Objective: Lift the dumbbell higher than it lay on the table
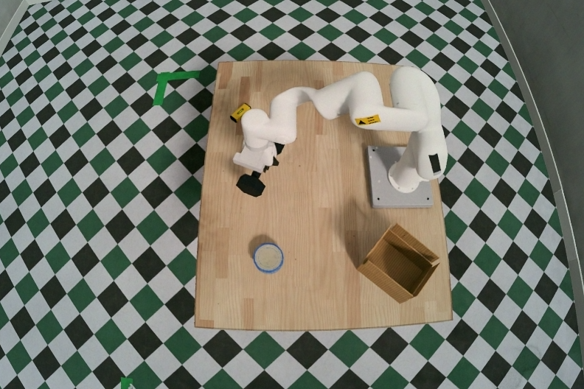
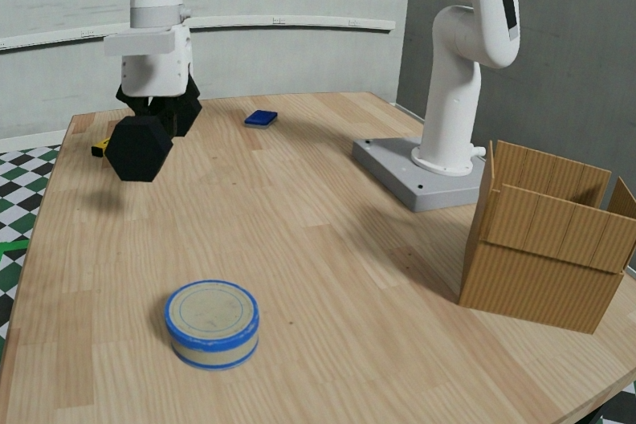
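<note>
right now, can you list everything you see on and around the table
black hexagonal-ended dumbbell: one, black, held in the air above the table's far-left part, its shadow on the wood below
round blue-rimmed tin: one, blue and beige, near-left of the table
open corrugated cardboard box: one, brown, near-right corner
small flat blue block: one, blue, far side of the table
small yellow and black block: one, far-left edge
light wooden table: one, on a green, black and white checkered floor
green tape marks: on the floor, left of the table
grey base plate: one, right side
white arm: one
gripper: one, jaws shut on the dumbbell
</note>
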Tool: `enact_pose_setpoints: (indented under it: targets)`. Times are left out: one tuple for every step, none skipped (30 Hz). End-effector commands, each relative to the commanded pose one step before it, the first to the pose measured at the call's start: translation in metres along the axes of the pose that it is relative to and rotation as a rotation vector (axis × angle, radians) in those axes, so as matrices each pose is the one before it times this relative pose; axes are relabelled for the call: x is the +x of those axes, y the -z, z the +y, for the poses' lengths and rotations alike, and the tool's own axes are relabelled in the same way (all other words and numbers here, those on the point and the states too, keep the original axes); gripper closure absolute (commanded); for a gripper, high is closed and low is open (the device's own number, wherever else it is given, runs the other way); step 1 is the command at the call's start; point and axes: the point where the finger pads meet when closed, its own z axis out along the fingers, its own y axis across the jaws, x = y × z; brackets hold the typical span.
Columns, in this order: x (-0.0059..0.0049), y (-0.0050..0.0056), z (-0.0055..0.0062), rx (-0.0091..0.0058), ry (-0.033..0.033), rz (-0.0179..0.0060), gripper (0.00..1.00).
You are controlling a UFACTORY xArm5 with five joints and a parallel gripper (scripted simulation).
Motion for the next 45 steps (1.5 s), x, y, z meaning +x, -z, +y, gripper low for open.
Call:
enact_pose_setpoints:
  targets:
    - [0.00049,0.01480,0.00135,-0.00489,-0.00001,0.00205,1.00]
    - [-0.00003,0.00179,-0.00004,0.00000,0.00000,0.00000,1.00]
    - [-0.00003,0.00166,-0.00004,0.00000,0.00000,0.00000,1.00]
    - [-0.00003,0.00153,-0.00004,0.00000,0.00000,0.00000,1.00]
    - [-0.00003,0.00139,-0.00004,0.00000,0.00000,0.00000,1.00]
    - [-0.00003,0.00126,-0.00004,0.00000,0.00000,0.00000,1.00]
    - [-0.00002,0.00113,-0.00004,0.00000,0.00000,0.00000,1.00]
    - [0.00000,0.00000,0.00000,0.00000,0.00000,0.00000,1.00]
    - [0.00000,0.00000,0.00000,0.00000,0.00000,0.00000,1.00]
    - [-0.00002,0.00100,-0.00004,0.00000,0.00000,0.00000,1.00]
    - [-0.00002,0.00088,-0.00004,0.00000,0.00000,0.00000,1.00]
    - [-0.00002,0.00075,-0.00003,0.00000,0.00000,0.00000,1.00]
    - [-0.00002,0.00064,-0.00003,0.00000,0.00000,0.00000,1.00]
    - [-0.00001,0.00053,-0.00002,0.00000,0.00000,0.00000,1.00]
    - [-0.00001,0.00042,-0.00002,0.00000,0.00000,0.00000,1.00]
    - [-0.00001,0.00033,-0.00002,0.00000,0.00000,0.00000,1.00]
    - [-0.00001,0.00024,-0.00001,0.00000,0.00000,0.00000,1.00]
    - [0.00000,0.00017,-0.00001,0.00000,0.00000,0.00000,1.00]
    - [0.00000,0.00010,0.00000,0.00000,0.00000,0.00000,1.00]
    - [0.00000,0.00005,0.00000,0.00000,0.00000,0.00000,1.00]
    - [0.00000,0.00002,0.00000,0.00000,0.00000,0.00000,1.00]
    - [0.00000,0.00000,0.00000,0.00000,0.00000,0.00000,1.00]
    - [0.00000,0.00000,0.00000,0.00000,0.00000,0.00000,1.00]
    - [0.00000,0.00000,0.00000,0.00000,0.00000,0.00000,1.00]
    - [0.00000,0.00000,0.00000,0.00000,0.00000,0.00000,1.00]
    - [0.00000,0.00000,0.00000,0.00000,0.00000,0.00000,1.00]
    - [0.00000,0.00000,0.00000,0.00000,0.00000,0.00000,1.00]
    - [0.00000,0.00000,0.00000,0.00000,0.00000,0.00000,1.00]
    - [0.00000,0.00000,0.00000,0.00000,0.00000,0.00000,1.00]
    - [0.00000,0.00000,0.00000,0.00000,0.00000,0.00000,1.00]
    - [0.00000,0.00000,0.00000,0.00000,0.00000,0.00000,1.00]
    - [0.00000,0.00000,0.00000,0.00000,0.00000,0.00000,1.00]
    - [0.00000,0.00000,0.00000,0.00000,0.00000,0.00000,1.00]
    - [0.00000,0.00000,0.00000,0.00000,0.00000,0.00000,1.00]
    - [0.00000,0.00000,0.00000,0.00000,0.00000,0.00000,1.00]
    - [0.00000,0.00000,0.00000,0.00000,0.00000,0.00000,1.00]
    - [0.00000,0.00000,0.00000,0.00000,0.00000,0.00000,1.00]
    - [0.00000,0.00000,0.00000,0.00000,0.00000,0.00000,1.00]
    - [0.00000,0.00000,0.00000,0.00000,0.00000,0.00000,1.00]
    - [0.00000,0.00000,0.00000,0.00000,0.00000,0.00000,1.00]
    - [0.00000,0.00000,0.00000,0.00000,0.00000,0.00000,1.00]
    - [0.00000,0.00000,0.00000,0.00000,0.00000,0.00000,1.00]
    - [0.00000,0.00000,0.00000,0.00000,0.00000,0.00000,1.00]
    - [0.00000,0.00000,0.00000,0.00000,0.00000,0.00000,1.00]
    - [0.00000,0.00000,0.00000,0.00000,0.00000,0.00000,1.00]
